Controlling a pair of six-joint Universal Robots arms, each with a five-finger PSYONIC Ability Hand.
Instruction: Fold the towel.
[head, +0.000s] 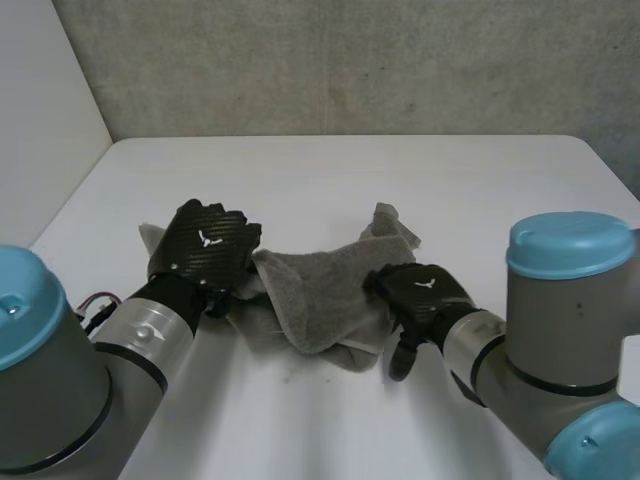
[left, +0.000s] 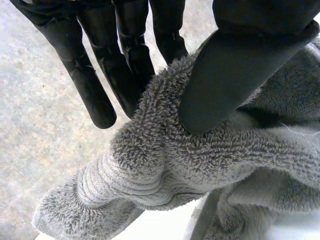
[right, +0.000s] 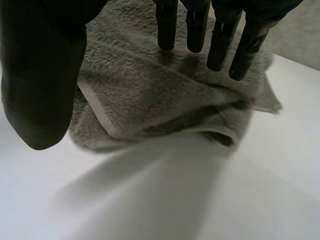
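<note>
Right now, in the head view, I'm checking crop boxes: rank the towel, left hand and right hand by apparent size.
Largest: towel.
Then left hand and right hand, which look about alike; I won't rank them.

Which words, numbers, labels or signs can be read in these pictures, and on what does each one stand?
No word or number can be read.
Small white sign like spread wings, no letters: on the back of the left hand.
The same white sign: on the back of the right hand.
On the towel no label or print shows.
</note>
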